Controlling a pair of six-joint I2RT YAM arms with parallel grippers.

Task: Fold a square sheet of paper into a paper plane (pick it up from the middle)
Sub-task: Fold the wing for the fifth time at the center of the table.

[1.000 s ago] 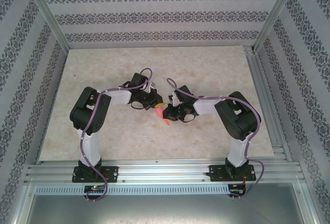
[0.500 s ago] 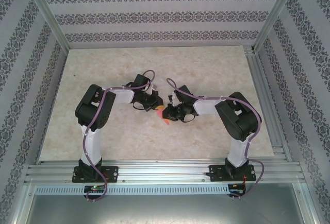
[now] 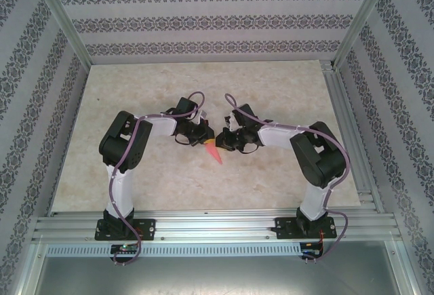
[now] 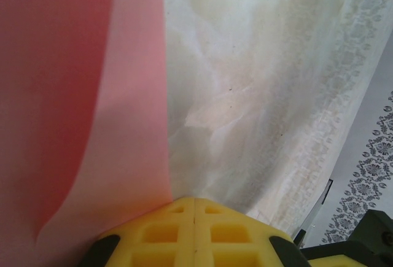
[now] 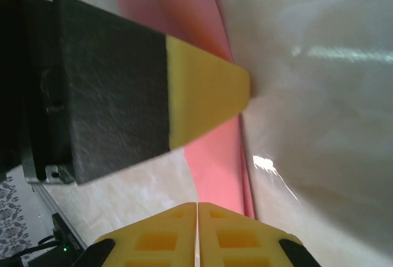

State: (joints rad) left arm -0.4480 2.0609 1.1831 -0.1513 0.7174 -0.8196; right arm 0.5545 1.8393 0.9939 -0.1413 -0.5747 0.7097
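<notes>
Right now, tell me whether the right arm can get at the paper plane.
Probably yes. The right gripper, shut, sits at the edge of the paper plane. A finger of the left gripper crosses close over the same paper, so room looks tight.

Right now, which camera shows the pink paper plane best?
The top camera: there the paper plane shows its narrow pointed outline against the table, though it looks small. The left wrist camera is so close that it gives a flat pink expanse. The right wrist camera gives a close pink strip with its ends cut off.
</notes>
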